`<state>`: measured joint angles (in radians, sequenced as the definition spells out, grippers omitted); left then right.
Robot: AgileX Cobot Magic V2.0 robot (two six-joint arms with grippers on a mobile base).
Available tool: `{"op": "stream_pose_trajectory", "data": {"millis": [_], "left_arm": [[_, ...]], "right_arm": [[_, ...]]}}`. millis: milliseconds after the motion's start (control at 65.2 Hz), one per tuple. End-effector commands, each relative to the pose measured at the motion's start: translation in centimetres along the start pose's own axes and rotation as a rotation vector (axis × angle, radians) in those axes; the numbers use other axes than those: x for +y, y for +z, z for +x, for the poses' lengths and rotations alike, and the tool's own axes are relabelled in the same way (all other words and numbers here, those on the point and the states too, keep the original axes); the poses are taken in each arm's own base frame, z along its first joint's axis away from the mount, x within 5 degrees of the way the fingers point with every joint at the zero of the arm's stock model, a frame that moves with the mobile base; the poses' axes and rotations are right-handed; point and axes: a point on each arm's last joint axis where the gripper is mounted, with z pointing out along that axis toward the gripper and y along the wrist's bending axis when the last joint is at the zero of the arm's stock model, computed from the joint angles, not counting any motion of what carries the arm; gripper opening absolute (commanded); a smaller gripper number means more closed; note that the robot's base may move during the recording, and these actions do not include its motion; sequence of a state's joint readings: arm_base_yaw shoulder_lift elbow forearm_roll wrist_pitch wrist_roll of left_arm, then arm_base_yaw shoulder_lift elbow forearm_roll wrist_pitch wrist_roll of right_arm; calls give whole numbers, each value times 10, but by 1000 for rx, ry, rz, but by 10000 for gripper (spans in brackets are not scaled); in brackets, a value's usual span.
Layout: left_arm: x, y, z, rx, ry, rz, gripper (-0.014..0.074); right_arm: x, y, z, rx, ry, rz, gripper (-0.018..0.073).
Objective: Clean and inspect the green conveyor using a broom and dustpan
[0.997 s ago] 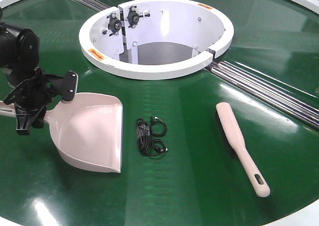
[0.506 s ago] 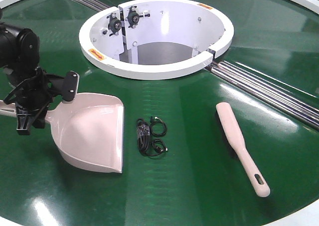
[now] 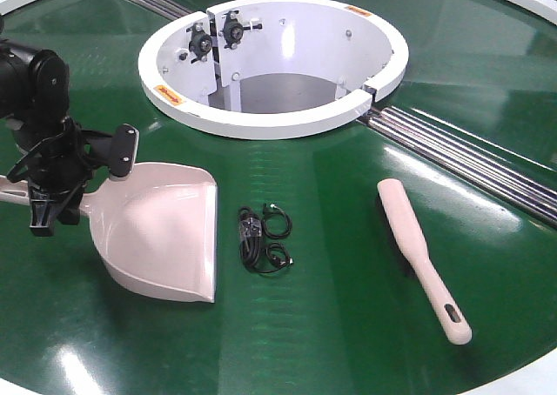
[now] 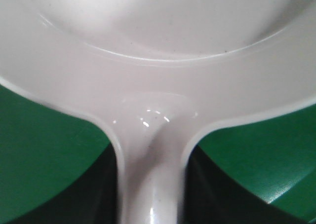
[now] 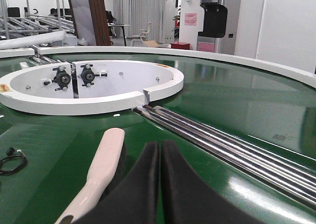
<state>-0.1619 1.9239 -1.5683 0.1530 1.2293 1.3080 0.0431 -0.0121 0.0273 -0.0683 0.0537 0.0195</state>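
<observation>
The dustpan (image 3: 161, 230) lies on the green conveyor (image 3: 348, 325) at the left, its wide mouth facing right. My left gripper (image 3: 59, 193) is shut on the dustpan's handle. In the left wrist view the handle (image 4: 150, 184) runs between my dark fingers (image 4: 101, 189), and the pan's back fills the top. The broom (image 3: 422, 256) lies flat at the right, slotted handle end nearest the front edge. My right gripper (image 5: 160, 152) is shut with nothing in it, hovering in front of the broom (image 5: 103, 162). It does not show in the front view.
A small coil of black cable (image 3: 264, 236) lies on the belt between dustpan and broom. The white inner ring wall (image 3: 270, 121) rises behind. Silver rollers (image 3: 470, 164) cross the belt at the right. The white outer rim (image 3: 531, 382) bounds the front right.
The dustpan's mouth has crept very slightly to the right with my left gripper on its handle. The broom and the cable have not moved.
</observation>
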Motion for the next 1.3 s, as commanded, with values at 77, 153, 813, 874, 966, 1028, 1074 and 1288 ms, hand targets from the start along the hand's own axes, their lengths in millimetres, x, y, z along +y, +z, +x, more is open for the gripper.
{"op": "stream_pose_trajectory", "data": {"millis": [77, 153, 813, 874, 966, 1028, 1074, 1288], "left_arm": [[-3, -27, -4, -55, -17, -47, 4], [-3, -27, -4, -55, -17, -47, 4], [-3, -27, -4, -55, -17, -47, 4], [-3, -27, -4, -55, -17, -47, 4], [-3, -27, -4, -55, -17, -47, 4], [-3, -27, -4, -55, -17, -47, 4], [-3, -27, -4, -55, -17, -47, 4], [-3, -27, -4, -55, -17, -47, 4]], "right_arm": [[0, -1, -6, -77, -17, 6, -8], [0, -1, -6, -77, -17, 6, -8], [0, -1, -7, -86, -17, 6, -8], [0, -1, -8, -100, -19, 6, -8], [0, -2, -14, -163, -13, 5, -8], [0, -3, -23, -208, 23, 2, -8], [-1, -5, -32, -233, 61, -1, -8], [-4, -8, -92, -262, 83, 2, -8]]}}
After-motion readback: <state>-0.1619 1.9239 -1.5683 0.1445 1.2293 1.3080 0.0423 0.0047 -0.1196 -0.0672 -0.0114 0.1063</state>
